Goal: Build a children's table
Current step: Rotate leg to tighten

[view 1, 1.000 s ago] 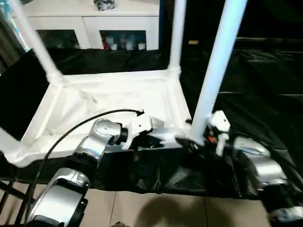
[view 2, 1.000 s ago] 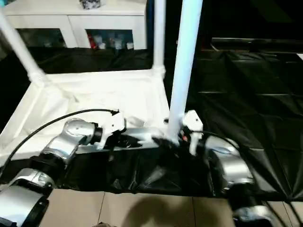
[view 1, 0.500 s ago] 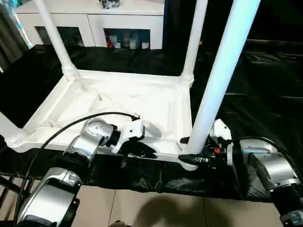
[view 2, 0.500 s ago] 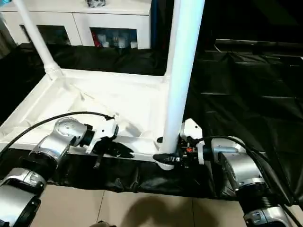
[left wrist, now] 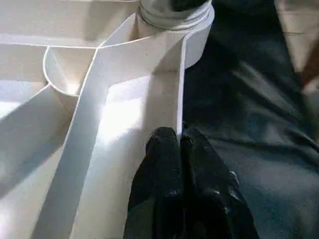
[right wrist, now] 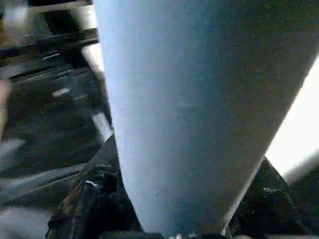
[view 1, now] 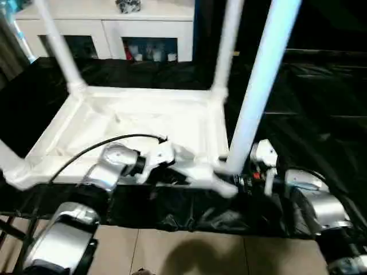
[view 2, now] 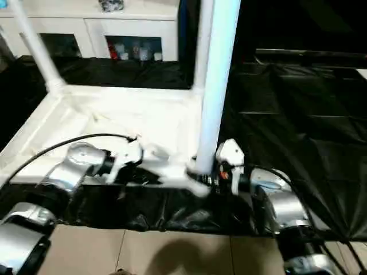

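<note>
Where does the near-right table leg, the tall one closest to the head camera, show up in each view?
Left eye view: the near-right leg rises right of centre to the top edge.
Right eye view: the same leg, just right of centre.
Left wrist view: its flared base, seated in the corner socket.
Right wrist view: close up, a broad pale tube.
Shared landmark: the black cloth under the table.

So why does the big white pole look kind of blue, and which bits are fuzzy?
Left eye view: the near pole is in cool light, so it looks bluish, and the tabletop is smeared. Right wrist view: the pole is soft and up close. Left wrist view: light glares on the ribs.
</note>
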`<state>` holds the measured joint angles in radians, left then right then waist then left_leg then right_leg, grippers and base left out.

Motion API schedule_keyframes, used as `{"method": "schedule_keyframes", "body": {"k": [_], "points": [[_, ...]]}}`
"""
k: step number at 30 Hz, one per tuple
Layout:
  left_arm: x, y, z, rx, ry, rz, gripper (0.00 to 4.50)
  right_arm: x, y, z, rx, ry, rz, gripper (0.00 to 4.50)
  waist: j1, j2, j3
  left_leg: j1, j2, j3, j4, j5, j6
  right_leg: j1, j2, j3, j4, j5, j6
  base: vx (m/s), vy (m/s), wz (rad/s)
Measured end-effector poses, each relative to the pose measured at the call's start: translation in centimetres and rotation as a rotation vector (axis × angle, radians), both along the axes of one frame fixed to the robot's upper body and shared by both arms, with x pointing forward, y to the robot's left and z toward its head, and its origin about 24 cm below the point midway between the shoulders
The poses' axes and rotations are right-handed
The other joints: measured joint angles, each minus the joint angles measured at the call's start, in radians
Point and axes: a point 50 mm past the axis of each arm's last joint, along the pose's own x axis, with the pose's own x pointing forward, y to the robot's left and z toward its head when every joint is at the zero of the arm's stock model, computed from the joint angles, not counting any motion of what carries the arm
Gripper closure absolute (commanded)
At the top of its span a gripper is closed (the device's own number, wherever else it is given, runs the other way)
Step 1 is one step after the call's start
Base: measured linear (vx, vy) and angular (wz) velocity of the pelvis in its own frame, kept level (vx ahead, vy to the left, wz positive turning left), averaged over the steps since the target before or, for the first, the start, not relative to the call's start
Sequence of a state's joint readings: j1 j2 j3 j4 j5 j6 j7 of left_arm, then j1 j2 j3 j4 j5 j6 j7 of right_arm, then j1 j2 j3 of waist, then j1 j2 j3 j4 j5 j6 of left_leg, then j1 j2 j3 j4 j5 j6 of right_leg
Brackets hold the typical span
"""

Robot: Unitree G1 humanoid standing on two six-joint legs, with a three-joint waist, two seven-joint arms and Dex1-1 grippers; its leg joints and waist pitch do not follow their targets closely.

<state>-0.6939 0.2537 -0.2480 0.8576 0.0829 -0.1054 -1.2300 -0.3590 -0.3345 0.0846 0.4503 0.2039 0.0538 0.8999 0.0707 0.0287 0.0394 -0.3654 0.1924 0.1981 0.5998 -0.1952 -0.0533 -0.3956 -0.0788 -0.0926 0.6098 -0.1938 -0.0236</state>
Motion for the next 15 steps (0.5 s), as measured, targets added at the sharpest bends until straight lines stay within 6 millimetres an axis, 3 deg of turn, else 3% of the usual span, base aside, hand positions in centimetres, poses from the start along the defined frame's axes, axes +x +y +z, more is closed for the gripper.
{"method": "schedule_keyframes", "body": {"k": [4,6,10,12,15], "points": [[0.6,-2.1,-0.3,-0.006,-0.026,0.122,4.5,1.8,0.5,-0.6,0.033,-0.014,-0.301,2.52,-0.017,0.0,-0.001,0.006,-0.001,0.0,0.0,0.0,-0.001,0.005,0.0,0.001,0.0,0.0,0.001,0.0,0.0,0.0],[0.7,-3.4,-0.6,-0.005,-0.032,0.189,4.5,2.7,1.0,-0.8,0.026,-0.01,-0.456,2.52,-0.022,0.0,-0.001,0.016,-0.001,0.0,-0.002,0.0,-0.001,0.014,0.0,0.0,-0.002,-0.001,0.002,0.0,0.0,0.0],[0.7,-4.6,-0.7,-0.006,-0.038,0.229,4.5,3.4,1.3,-1.0,0.017,-0.013,-0.563,2.52,-0.032,0.004,-0.004,0.016,-0.002,-0.002,-0.007,0.0,-0.001,0.016,0.0,0.0,-0.008,-0.002,0.003,0.0,0.0,0.0],[0.8,-4.6,-0.7,-0.005,-0.041,0.236,4.5,3.5,1.7,-1.0,0.011,-0.039,-0.587,1.96,-0.034,0.005,-0.005,0.015,-0.003,-0.002,-0.009,0.0,-0.001,0.016,0.0,0.0,-0.009,-0.001,0.003,0.0,0.0,0.0],[0.7,-4.8,-0.6,-0.009,-0.043,0.222,4.5,3.5,1.7,-1.1,-0.013,-0.069,-0.587,1.62,-0.034,0.006,-0.005,0.014,-0.003,-0.001,-0.009,0.0,-0.001,0.016,0.0,0.0,-0.01,-0.001,0.002,0.0,0.0,0.0]]}}
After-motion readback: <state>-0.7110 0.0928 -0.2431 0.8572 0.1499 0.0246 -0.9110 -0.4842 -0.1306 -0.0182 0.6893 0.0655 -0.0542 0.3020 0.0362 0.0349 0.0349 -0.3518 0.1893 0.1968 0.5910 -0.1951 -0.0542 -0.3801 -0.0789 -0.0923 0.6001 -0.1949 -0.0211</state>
